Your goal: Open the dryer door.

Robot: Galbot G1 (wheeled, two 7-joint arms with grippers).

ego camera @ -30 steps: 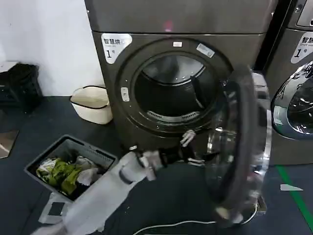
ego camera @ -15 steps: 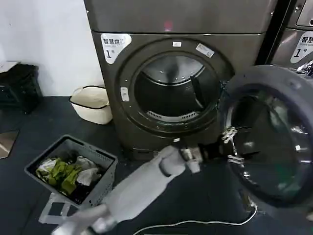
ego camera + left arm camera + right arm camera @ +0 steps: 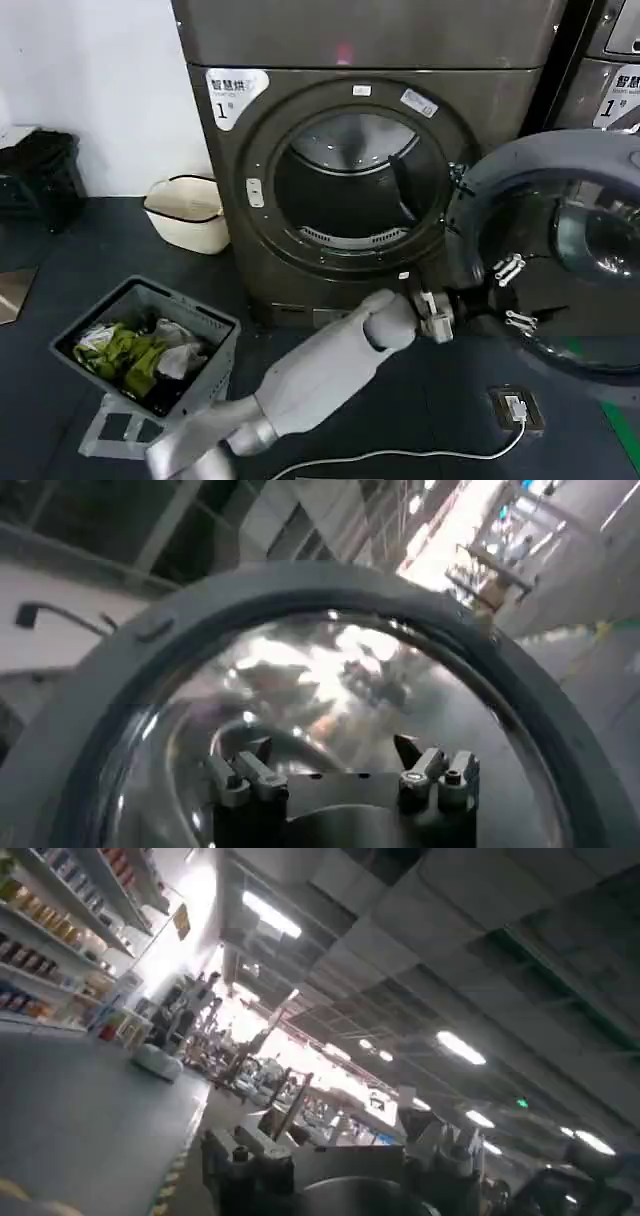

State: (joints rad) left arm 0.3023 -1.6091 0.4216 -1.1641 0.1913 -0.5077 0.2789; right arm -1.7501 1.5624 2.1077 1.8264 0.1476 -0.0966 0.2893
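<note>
I have the left gripper (image 3: 515, 293) spread open against the dryer door (image 3: 560, 250), apparently pushing its inner glass so it swings clear of the dryer (image 3: 370, 60)

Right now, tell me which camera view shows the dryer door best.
The head view: most of the dryer door shows, swung open beside the dryer, with the left end effector open against its inner side. The left wrist view gives just a close-up of its grey rim and domed glass; the right wrist view faces the ceiling.
</note>
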